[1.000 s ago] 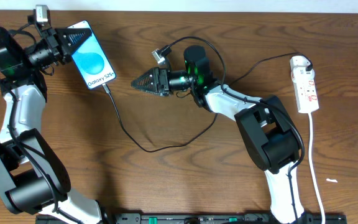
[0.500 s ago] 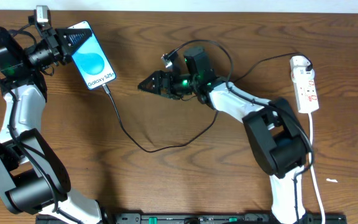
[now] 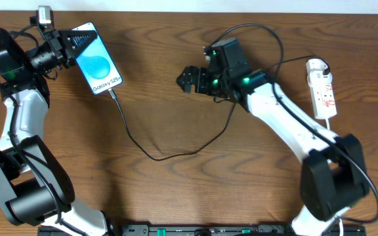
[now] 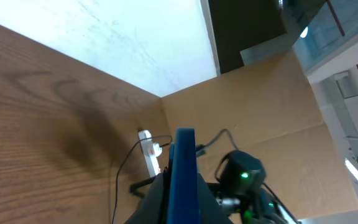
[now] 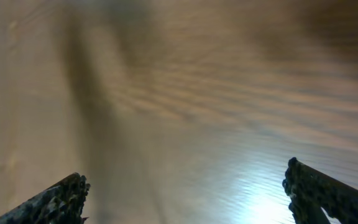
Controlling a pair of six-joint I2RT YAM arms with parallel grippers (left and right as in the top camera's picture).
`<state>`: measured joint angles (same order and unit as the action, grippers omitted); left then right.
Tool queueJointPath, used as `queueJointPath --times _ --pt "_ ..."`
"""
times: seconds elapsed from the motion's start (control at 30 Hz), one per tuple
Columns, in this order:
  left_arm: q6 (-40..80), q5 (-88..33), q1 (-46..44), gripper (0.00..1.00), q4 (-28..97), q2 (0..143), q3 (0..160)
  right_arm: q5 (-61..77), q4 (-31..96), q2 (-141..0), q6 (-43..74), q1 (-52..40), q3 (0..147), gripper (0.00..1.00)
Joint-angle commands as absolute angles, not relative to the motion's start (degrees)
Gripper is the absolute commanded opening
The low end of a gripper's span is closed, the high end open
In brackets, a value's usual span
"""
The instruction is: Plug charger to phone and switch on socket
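One step looked done: charger (image 3: 155, 156) tip sat at phone (image 3: 97, 62) btm edge, phone clamped in left gripper (image 3: 69, 43), far-left of counter (image 3: 195, 196). Right gripper (image 3: 188, 80) gaped empty mid-counter. Next move needed: swing right to socket (image 3: 324, 92), press switch.

My brown wood-grain worktop (image 3: 195, 196) carries the charger (image 3: 159, 158) as a black cable looping across its middle, the white socket (image 3: 324, 92) near my right-hand edge with its white cord (image 3: 329, 151) trailing toward me, and a small white scrap (image 3: 350, 191) beside that cord.
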<state>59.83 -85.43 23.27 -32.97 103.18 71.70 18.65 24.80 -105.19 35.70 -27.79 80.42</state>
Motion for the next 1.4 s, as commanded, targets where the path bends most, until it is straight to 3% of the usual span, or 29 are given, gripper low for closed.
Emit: queueJointPath --times 0.0,0.43,1.07,1.37 --pt "58.5 -86.6 23.4 0.07 -33.0 101.8 72.3 6.0 27.7 -100.6 33.5 -27.4 80.6 0.99" --pt "55.2 -85.8 23.3 0.08 -33.0 101.9 66.5 -2.1 33.1 -94.0 33.1 -27.4 80.6 0.99" --pt "51.0 -72.7 23.3 0.07 -32.5 101.9 49.6 -4.4 35.1 -91.7 33.1 -27.4 80.6 0.99" --pt "40.8 -59.5 23.3 0.08 -13.2 101.9 47.8 -4.4 35.3 -91.7 32.4 -27.4 80.6 0.99"
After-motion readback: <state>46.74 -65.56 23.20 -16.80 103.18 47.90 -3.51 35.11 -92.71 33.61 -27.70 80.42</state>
